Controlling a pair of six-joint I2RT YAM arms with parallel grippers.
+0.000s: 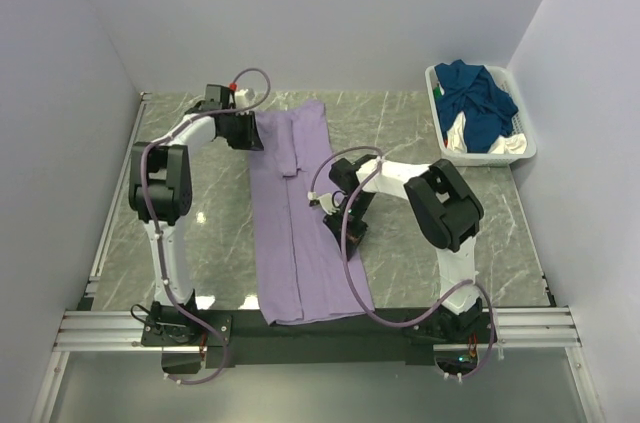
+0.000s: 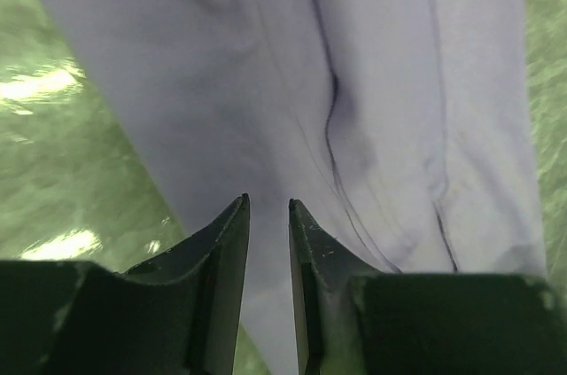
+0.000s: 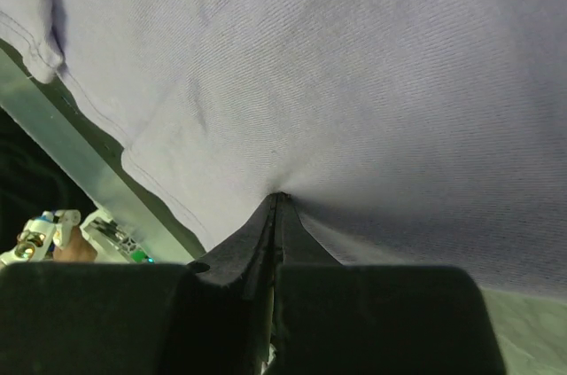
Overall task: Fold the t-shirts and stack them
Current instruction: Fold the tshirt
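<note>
Near edge: lilac t-shirt [image 1: 300, 243] lies in a long strip down mid-table, with the right gripper [image 3: 276, 200] clamped on its right edge and the cloth puckering there. Judged soft, light and limp, so grip doubled edges or corners. Farther back, the left gripper [image 2: 267, 207] is narrowly parted over the far-left edge and holds nothing; teal and white shirts [image 1: 480, 103] sit in the basket [image 1: 437, 113].

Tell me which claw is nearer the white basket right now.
Right. The right claw pinches the right edge of the lilac shirt at mid-table; the left claw is over its left side, farther from the basket.
</note>
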